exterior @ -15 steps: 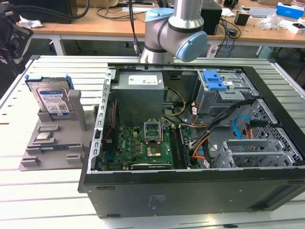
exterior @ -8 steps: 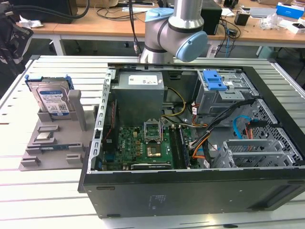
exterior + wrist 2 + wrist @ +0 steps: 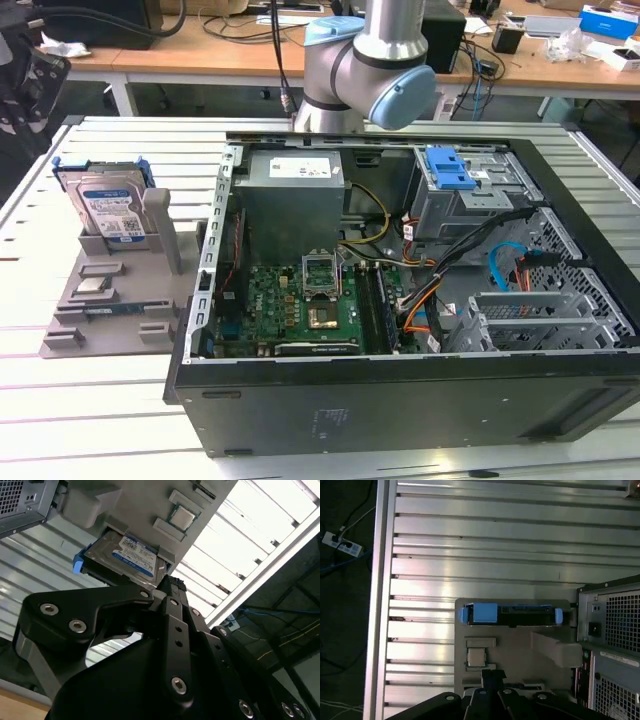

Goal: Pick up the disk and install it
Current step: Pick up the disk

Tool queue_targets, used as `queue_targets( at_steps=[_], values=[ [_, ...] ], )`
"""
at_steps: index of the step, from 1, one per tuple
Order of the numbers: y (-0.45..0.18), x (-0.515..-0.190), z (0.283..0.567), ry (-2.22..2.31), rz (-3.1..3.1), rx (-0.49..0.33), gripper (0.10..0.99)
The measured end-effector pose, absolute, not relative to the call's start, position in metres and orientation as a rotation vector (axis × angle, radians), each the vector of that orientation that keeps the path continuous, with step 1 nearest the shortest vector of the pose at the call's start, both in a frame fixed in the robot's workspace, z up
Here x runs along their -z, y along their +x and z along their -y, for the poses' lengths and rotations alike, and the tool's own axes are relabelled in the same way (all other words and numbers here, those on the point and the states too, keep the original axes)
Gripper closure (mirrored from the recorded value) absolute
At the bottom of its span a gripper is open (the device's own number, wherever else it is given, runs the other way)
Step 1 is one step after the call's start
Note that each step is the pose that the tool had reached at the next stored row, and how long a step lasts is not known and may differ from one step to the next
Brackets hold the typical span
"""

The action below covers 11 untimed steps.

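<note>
Well short of the disk

Clenched on nothing, the pincer (image 3: 169, 584) hangs apart from the disk (image 3: 127, 555), standing on edge just ahead in its grey holder (image 3: 520, 650). A good grasp, I judge, wants it spread, squared to the flat faces, lowered straight. Farther off, to one side, sits the open computer case (image 3: 400, 400).

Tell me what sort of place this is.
Likely a robotics lab bench: an opened computer case on a slatted metal table, the disk standing in a grey holder beside it, cable-strewn desks behind.
</note>
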<state>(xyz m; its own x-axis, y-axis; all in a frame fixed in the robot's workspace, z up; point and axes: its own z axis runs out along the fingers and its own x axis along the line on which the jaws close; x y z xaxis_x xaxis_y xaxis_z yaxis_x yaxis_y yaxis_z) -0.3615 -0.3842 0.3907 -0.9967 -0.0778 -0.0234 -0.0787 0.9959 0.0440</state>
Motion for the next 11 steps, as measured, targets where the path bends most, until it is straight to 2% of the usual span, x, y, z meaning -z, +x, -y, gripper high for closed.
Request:
queue_targets(
  at_steps=[11],
  values=[
    [-0.3615,-0.3907,0.3842,-0.458,-3.09,-0.073,0.98]
  ],
)
